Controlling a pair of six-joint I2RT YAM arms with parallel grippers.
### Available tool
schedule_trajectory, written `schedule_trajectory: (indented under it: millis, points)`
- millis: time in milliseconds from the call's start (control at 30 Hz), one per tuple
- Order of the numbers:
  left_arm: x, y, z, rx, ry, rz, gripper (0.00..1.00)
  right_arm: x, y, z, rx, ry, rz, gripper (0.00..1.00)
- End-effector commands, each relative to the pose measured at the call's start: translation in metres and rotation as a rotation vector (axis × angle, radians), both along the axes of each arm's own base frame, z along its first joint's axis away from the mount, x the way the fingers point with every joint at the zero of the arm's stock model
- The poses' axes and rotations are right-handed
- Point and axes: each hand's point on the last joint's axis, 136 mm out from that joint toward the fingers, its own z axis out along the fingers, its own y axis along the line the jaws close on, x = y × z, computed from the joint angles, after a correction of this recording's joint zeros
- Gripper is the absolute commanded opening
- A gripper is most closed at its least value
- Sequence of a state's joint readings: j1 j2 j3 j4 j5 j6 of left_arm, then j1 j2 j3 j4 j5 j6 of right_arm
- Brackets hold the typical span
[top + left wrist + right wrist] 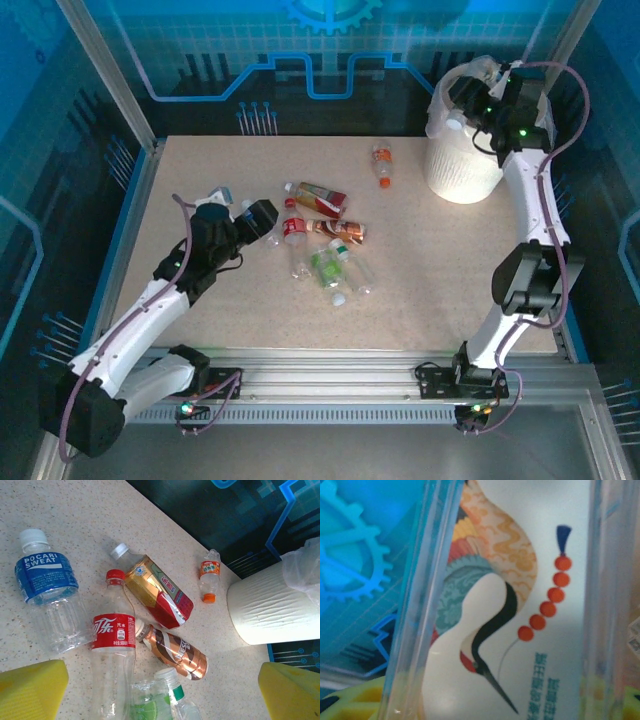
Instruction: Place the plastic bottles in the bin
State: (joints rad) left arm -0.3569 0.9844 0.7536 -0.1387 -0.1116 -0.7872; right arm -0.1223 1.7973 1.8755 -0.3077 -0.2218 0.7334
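Several plastic bottles lie in a cluster mid-table: a red-labelled cola bottle [293,228] [114,645], a gold-and-red one [318,197] [157,592], a copper one [340,231] [175,650], green-labelled ones [328,265] [160,702] and a blue Pocari Sweat bottle [47,590]. A small orange-capped bottle [382,163] [210,577] lies apart, nearer the bin [462,165] [270,610]. My left gripper [262,218] [160,695] hangs open just left of the cluster, holding nothing. My right gripper [465,108] [490,700] is above the bin's mouth, shut on a white crane-labelled bottle [520,605] [455,122].
The white bin stands at the table's far right corner, its bag rim [302,567] bunched at the top. A metal frame post [105,70] and blue panels close the back and sides. Bare tabletop [430,280] lies between the cluster and the right arm.
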Motion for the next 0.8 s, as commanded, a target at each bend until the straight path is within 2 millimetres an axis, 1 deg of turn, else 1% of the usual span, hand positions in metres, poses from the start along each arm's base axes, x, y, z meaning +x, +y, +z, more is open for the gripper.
schedule_trajectory:
  millis: [0, 167, 233, 300, 400, 500, 567, 667, 767]
  points:
    - [-0.005, 0.012, -0.005, 0.012, 0.011, 0.046, 0.99, 0.010, -0.030, 0.011, 0.087, -0.002, -0.126, 0.55]
    - [-0.009, 0.018, -0.010, 0.018, 0.022, 0.069, 0.99, 0.030, -0.065, -0.004, 0.214, -0.009, -0.326, 0.59]
    - [-0.009, 0.019, -0.014, 0.016, 0.031, 0.075, 0.99, 0.038, -0.076, -0.013, 0.285, -0.014, -0.400, 0.62]
    - [-0.010, 0.020, -0.015, 0.017, 0.034, 0.075, 0.99, 0.044, -0.082, -0.019, 0.325, -0.025, -0.443, 0.64]
    - [-0.011, 0.020, -0.020, 0.022, 0.049, 0.075, 0.99, 0.055, -0.086, -0.029, 0.396, -0.017, -0.482, 0.67]
    - [-0.012, 0.020, -0.025, 0.020, 0.063, 0.077, 0.99, 0.062, -0.089, -0.043, 0.456, 0.025, -0.521, 0.74]
    - [-0.012, 0.020, -0.027, 0.018, 0.073, 0.078, 0.99, 0.064, -0.090, -0.048, 0.482, 0.040, -0.538, 0.79]
    - [-0.013, 0.021, -0.030, 0.013, 0.083, 0.084, 0.99, 0.063, -0.091, -0.048, 0.486, 0.047, -0.551, 0.87]
    - [-0.013, 0.021, -0.032, 0.010, 0.085, 0.088, 0.99, 0.060, -0.093, -0.043, 0.467, 0.049, -0.559, 0.92]
